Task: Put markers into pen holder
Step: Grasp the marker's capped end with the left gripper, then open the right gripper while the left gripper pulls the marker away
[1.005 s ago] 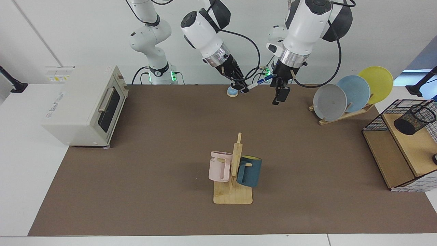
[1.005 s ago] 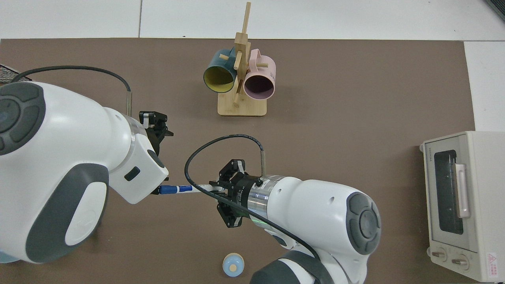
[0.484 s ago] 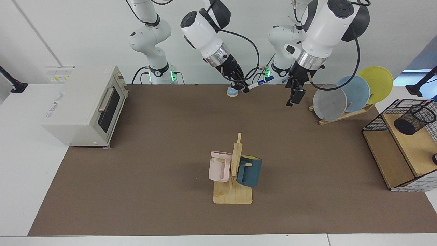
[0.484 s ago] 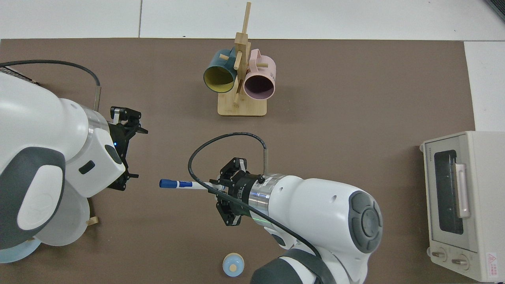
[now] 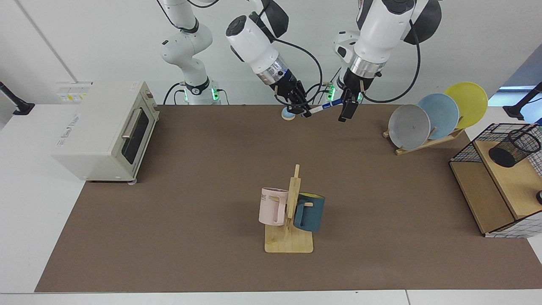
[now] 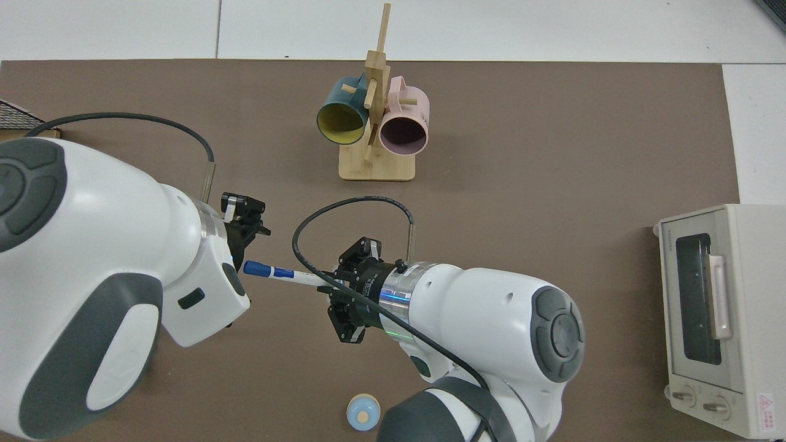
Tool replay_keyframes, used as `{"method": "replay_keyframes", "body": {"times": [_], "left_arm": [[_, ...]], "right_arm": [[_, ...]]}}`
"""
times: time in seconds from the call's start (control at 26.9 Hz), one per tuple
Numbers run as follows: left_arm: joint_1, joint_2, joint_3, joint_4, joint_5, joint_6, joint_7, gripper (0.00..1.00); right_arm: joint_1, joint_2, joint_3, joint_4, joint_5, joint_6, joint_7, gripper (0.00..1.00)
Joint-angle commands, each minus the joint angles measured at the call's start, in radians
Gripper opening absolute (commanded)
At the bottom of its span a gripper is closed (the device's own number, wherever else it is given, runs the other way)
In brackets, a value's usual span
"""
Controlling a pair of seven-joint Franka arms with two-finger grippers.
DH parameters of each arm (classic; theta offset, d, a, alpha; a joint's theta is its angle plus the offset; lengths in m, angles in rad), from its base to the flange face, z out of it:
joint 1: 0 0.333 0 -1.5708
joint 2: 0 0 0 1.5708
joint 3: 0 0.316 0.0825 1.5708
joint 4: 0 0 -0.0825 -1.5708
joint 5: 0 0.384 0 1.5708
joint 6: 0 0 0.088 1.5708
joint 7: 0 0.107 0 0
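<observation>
Hard to see much of the left end effector (image 5: 348, 110) in the facing view: just a dark lump hanging at the blue cap end of the marker (image 5: 323, 106). No better from the top, with the big white wrist covering half of the left end effector (image 6: 241, 236). Cannot tell if open or closed, or if touching the cap or just beside it.

Easier with the right end effector (image 5: 303, 112): closed tight on the white end of the marker, up in the air over the back of the table (image 5: 178, 237). From the top, right end effector (image 6: 326, 285) with the marker (image 6: 279, 274) sticking out sideways, cap first, toward the other wrist.

Only in the facing view: the pen holder (image 5: 514, 148), standing upright on a wooden shelf inside the wire basket (image 5: 465, 149), well apart from the marker. Also there, three plates (image 5: 438, 115) on a rack.

In both views: a toaster oven (image 5: 106, 129), a pink mug (image 5: 272, 206) and a teal mug (image 5: 310, 212) on a wooden stand, and a little blue round thing (image 6: 362, 415) on the table, half hidden behind the right end effector in the facing view.
</observation>
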Motion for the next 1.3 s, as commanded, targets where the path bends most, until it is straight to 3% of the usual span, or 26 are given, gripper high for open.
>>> {"method": "replay_keyframes", "body": {"times": [0.0, 0.15, 0.3, 0.82, 0.86, 0.89, 0.93, 1.27], "left_arm": [[-0.008, -0.02, -0.014, -0.009, 0.009, -0.012, -0.033, 0.82], [-0.008, -0.02, -0.014, -0.009, 0.009, -0.018, -0.032, 0.36], [-0.008, -0.025, -0.012, -0.009, 0.011, -0.019, -0.033, 0.01], [-0.003, -0.029, 0.003, -0.007, 0.048, -0.022, -0.068, 0.0], [0.0, -0.031, 0.003, -0.007, 0.058, -0.022, -0.091, 0.0], [0.001, -0.031, 0.004, -0.007, 0.068, -0.023, -0.105, 0.0], [0.003, -0.031, 0.013, -0.009, 0.074, -0.029, -0.111, 0.0], [0.003, -0.031, 0.116, -0.015, 0.161, -0.035, -0.116, 0.0]], "right_arm": [[0.007, 0.018, 0.001, 0.019, 0.002, 0.022, 0.028, 0.0], [0.009, 0.018, 0.001, 0.019, 0.002, 0.022, 0.028, 0.0], [0.007, 0.018, 0.001, 0.019, 0.002, 0.022, 0.027, 0.0], [0.004, 0.018, 0.001, 0.019, -0.002, 0.016, 0.022, 0.0], [0.004, 0.018, 0.0, 0.018, -0.003, 0.013, 0.021, 0.19], [0.003, 0.016, 0.0, 0.015, -0.005, 0.01, 0.016, 0.67], [0.001, 0.013, -0.002, 0.01, -0.012, 0.005, 0.011, 1.0], [-0.031, 0.003, -0.009, 0.007, -0.219, -0.168, -0.117, 1.0]]}}
